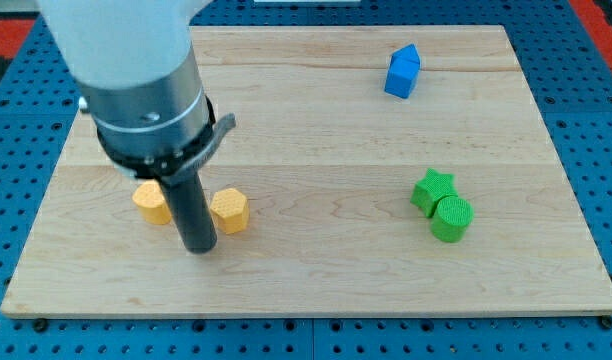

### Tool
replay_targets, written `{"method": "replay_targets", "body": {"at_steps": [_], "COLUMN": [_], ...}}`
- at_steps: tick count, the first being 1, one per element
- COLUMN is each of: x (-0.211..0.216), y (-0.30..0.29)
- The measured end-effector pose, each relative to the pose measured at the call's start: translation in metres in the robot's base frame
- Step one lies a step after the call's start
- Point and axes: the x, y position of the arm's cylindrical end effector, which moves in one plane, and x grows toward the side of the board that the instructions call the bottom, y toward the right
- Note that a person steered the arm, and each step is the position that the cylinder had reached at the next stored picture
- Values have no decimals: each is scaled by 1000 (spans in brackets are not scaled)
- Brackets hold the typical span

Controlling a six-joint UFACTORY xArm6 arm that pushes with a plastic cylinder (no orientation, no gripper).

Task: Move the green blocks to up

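A green star block [432,189] and a green round block [451,218] lie touching each other at the view's right, the round one just below and right of the star. My tip [199,247] rests on the board at the view's lower left, far from the green blocks. It stands between two yellow blocks.
A yellow block [151,202] lies just left of my tip, partly hidden by the rod. A yellow hexagon block [230,211] lies just right of it. A blue triangle block [402,71] and a blue cube sit touching at the view's top right. The wooden board [316,280] lies on a blue perforated table.
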Motion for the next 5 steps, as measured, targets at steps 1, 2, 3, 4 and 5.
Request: {"method": "replay_targets", "body": {"at_steps": [1, 2, 3, 4, 5], "x": [15, 13, 13, 11, 11], "y": [86, 179, 224, 264, 286]}}
